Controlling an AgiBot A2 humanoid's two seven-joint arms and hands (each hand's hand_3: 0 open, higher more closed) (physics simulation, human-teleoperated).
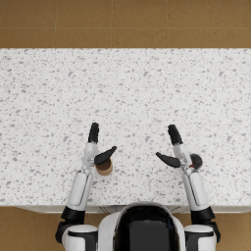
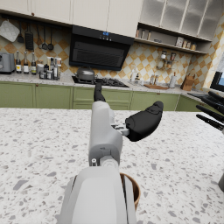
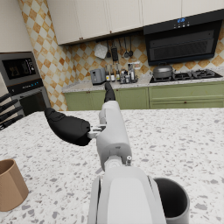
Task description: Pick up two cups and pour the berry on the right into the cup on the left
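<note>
Item count, head view:
- Cups: two. One brown cup [image 1: 104, 168] left of centre in the lower half of the frame; one dark cup [image 1: 195, 161] right of centre in the lower half
- Hands: two. One left hand [image 1: 96, 147]; one right hand [image 1: 173, 147]
- Speckled countertops: one [image 1: 127, 88], spanning the frame's middle band

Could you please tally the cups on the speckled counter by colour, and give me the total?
Brown cup: 1
Dark grey cup: 1
Total: 2 cups, each standing close under a forearm, neither held.
</note>
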